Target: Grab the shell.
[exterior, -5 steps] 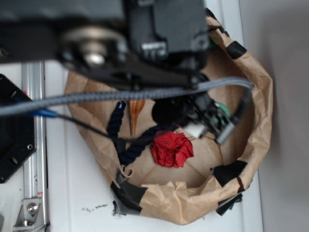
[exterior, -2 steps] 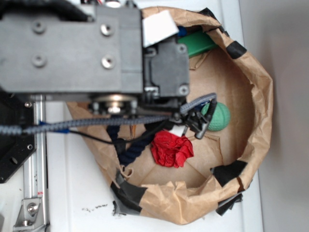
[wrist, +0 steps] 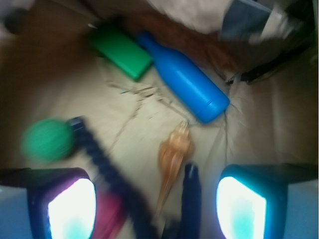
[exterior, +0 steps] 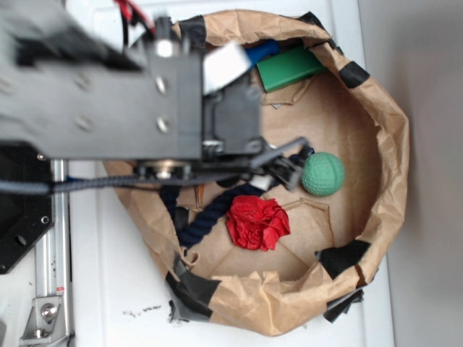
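I've swung left, uncovering the green ball [exterior: 323,174]. My pincer [wrist: 155,201] hangs wide over the shell [wrist: 172,158] (rope [wrist: 102,160] just beside); I should drop centred, avoiding the rope.

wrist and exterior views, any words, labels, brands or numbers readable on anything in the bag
No readable text in either view.
Blue bottle: plain, no label showing.
Green block: plain, blurred.
Green ball: textured surface only.
Shell: ridges only.
White patch on the arm: blurred, nothing legible.
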`<state>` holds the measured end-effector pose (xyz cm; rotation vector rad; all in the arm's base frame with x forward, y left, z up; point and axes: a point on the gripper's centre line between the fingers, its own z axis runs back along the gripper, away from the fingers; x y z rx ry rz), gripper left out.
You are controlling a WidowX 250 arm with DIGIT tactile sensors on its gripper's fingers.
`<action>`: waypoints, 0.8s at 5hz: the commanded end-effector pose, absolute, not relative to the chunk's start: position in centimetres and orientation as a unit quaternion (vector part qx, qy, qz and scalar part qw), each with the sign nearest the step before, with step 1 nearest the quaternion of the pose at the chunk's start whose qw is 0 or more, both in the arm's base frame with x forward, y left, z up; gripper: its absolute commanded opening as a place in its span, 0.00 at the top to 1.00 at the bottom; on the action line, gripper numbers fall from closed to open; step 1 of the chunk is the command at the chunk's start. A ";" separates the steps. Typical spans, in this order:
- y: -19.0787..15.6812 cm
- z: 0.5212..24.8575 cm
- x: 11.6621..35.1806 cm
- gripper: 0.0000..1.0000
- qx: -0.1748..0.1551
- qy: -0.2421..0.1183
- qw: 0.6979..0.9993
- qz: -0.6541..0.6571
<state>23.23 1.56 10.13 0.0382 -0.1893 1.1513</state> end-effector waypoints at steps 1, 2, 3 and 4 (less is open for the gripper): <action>4.7 4.5 21.7 0.00 0.034 -0.067 0.810 0.581; 4.6 4.5 20.2 0.00 0.033 -0.051 0.814 0.578; 4.6 5.0 19.3 0.00 0.023 -0.059 0.816 0.575; 4.9 3.7 20.1 0.00 0.015 -0.071 0.816 0.573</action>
